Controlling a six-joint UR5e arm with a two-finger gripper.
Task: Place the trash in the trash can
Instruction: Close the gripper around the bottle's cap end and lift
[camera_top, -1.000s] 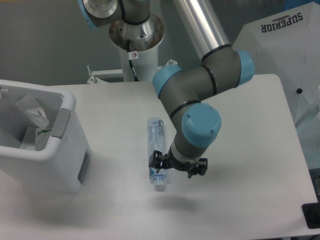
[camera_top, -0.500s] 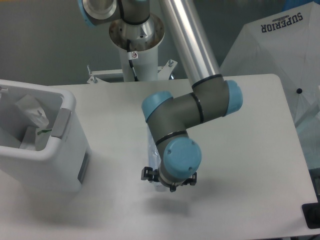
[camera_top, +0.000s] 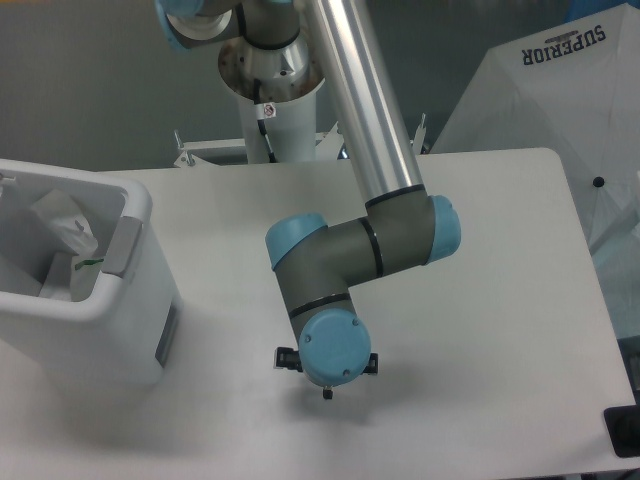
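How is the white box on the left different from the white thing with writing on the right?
The trash can stands on the table; the white canopy rises behind its right edge. The trash can is a boxy open tub with scraps inside; the canopy is angled panels printed SUPERIOR. Both are white.

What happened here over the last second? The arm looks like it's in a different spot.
The arm swung left and down toward the table, so its wrist and tool now sit over the spot where the bottle lay, hiding it completely. The tool is open and has not gripped it. The trash can, with the bag inside, stayed put.
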